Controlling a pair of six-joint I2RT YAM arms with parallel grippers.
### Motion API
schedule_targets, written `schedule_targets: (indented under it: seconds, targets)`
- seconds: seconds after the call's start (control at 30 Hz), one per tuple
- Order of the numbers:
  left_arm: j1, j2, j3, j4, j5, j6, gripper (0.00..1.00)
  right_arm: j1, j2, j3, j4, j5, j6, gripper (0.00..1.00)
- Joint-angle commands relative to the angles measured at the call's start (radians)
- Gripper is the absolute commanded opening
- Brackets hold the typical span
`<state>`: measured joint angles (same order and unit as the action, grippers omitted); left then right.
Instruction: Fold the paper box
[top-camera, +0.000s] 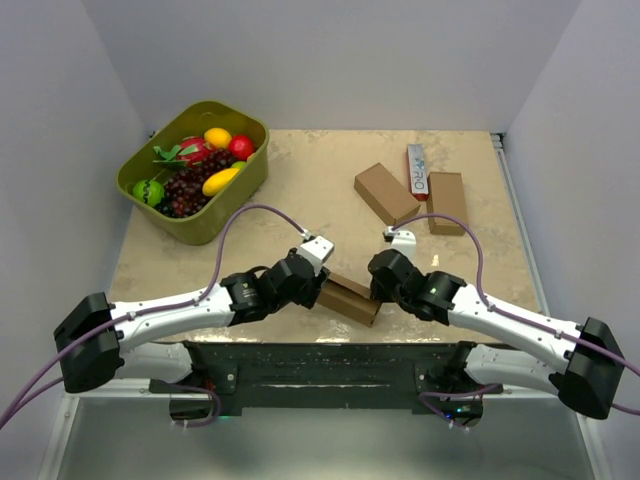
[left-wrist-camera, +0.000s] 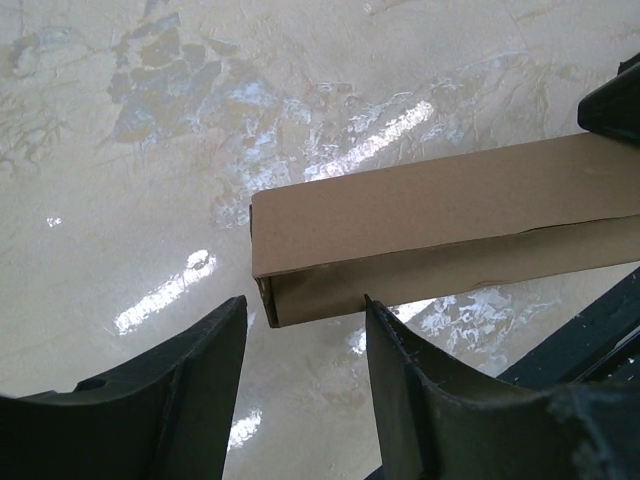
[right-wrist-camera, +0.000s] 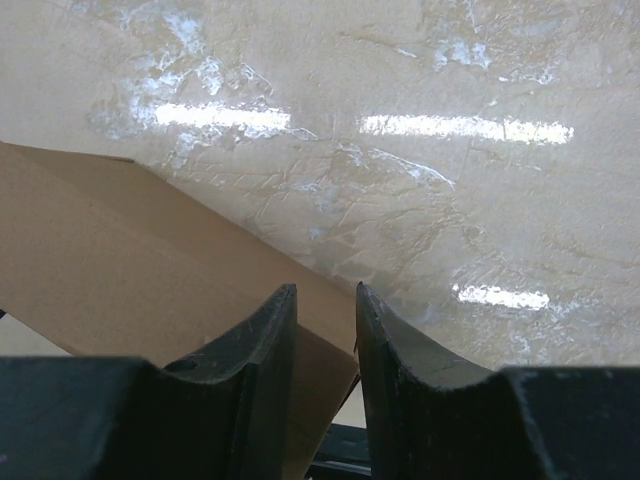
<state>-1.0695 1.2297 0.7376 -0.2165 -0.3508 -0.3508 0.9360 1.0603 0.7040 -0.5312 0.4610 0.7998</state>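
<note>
Hugging the near edge: the paper box (top-camera: 350, 298) lies on the table (top-camera: 300, 195) close to the front rim, its long side slanting down to the right, hemmed in by both grippers.
Left gripper (left-wrist-camera: 305, 325): fingers (left-wrist-camera: 190, 390) are about half open, and the box's end corner sits just past the tips, in line with the gap. No pad shows on the cardboard.
Box end, left wrist view: the short face is closed, the corner crisp, the top panel flat, and a long edge runs off to the right.
Right gripper (right-wrist-camera: 325, 300): fingers (right-wrist-camera: 265, 350) are close together with only a slim slit between them. Cardboard shows behind the slit, and I cannot tell whether they nip any of it.
Box edge, right wrist view: a brown panel slants in from the left under one finger, and its corner ends right below the gap.
Open room: a wide stretch of bare marble lies beyond the box, toward the back.
Far right: two plain brown boxes (top-camera: 385, 192) (top-camera: 447, 202) with a white-and-red carton (top-camera: 418, 170) between them, well apart from the grippers.
Far left: a green basket (top-camera: 258, 130) of toy fruit in the back corner.
</note>
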Motion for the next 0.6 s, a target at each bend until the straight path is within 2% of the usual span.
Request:
schedule_targets:
  seconds: [0.0,0.13,0.3,0.43,0.57]
  targets:
    - [-0.004,-0.022,-0.007,0.045,0.038,0.007,0.55,0.004,0.001,0.014,-0.003,0.033,0.015,0.38]
    - [-0.004,-0.075,-0.020,0.048,0.068,0.015,0.59,0.004,-0.008,0.087,-0.061,0.045,-0.014,0.44]
    - [0.003,-0.140,-0.027,0.040,0.128,0.018,0.73,0.004,-0.031,0.143,-0.105,0.059,-0.033,0.50]
    - [0.025,-0.186,-0.041,0.008,0.183,0.013,0.78,0.004,-0.042,0.183,-0.115,0.038,-0.063,0.50]
    - [0.092,-0.242,-0.043,-0.004,0.294,-0.016,0.79,0.007,-0.056,0.192,-0.082,-0.091,-0.085,0.44]
